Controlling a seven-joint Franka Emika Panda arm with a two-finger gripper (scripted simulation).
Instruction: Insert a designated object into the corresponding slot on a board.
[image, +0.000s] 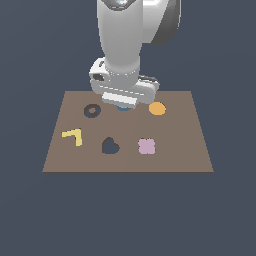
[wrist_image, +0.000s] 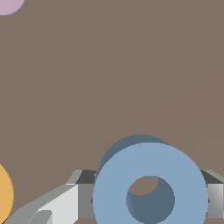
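Nearest you in the wrist view is the light-blue ring (wrist_image: 150, 183), a thick round piece with a hole through its middle; brown surface shows through that hole. It sits between the gripper (wrist_image: 146, 194) fingers (wrist_image: 65, 203), one grey finger on each side of it. The fingers look close against its rim, but you cannot tell from these views whether they actually clamp it.

In the exterior view, go across the brown board (image: 190, 150) from the exterior view's left. It is a flat rectangle lying on a plain dark blue-grey ground that fills the rest of the scene. First comes a yellow L-shaped piece (image: 73, 135). Behind it lies the ring-shaped slot (image: 92, 111), dark navy with a brown centre dot. Next is the dark heart-shaped cutout (image: 110, 146) near the front. The ring (image: 123, 107) shows only as a blue sliver under the white gripper body, beside the slot and between it and the orange disc (image: 157, 108). The pink clover-shaped piece (image: 146, 146) lies in front, just right of the heart.
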